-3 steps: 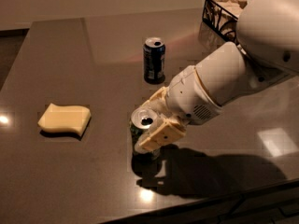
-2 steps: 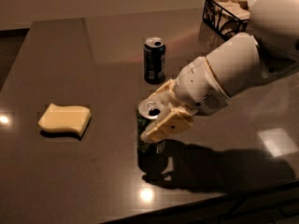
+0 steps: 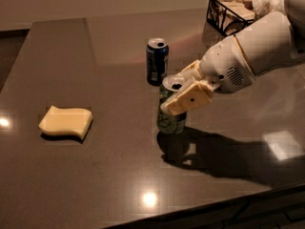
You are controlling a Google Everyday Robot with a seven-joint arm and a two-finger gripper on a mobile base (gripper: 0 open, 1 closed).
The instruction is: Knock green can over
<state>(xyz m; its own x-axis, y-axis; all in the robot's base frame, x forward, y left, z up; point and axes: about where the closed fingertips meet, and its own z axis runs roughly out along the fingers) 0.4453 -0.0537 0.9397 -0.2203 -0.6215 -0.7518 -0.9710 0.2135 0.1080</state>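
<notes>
The green can (image 3: 170, 123) stands upright near the middle of the dark table (image 3: 95, 175), its silver top showing between my fingers. My gripper (image 3: 172, 92) reaches in from the right and is closed on the can's upper part. One tan finger (image 3: 188, 98) lies across the can's near side and the other sits behind it. The can's lower half shows below the near finger. I cannot tell whether its base touches the table.
A dark blue can (image 3: 157, 61) stands upright just behind the green can, close to the far finger. A yellow sponge (image 3: 65, 121) lies at the left. A wire basket (image 3: 232, 13) with napkins stands at the back right. The table's front edge runs near the bottom right.
The gripper has moved away and to the right with the green can between its fingers. The can stays upright and is now closer to the blue can.
</notes>
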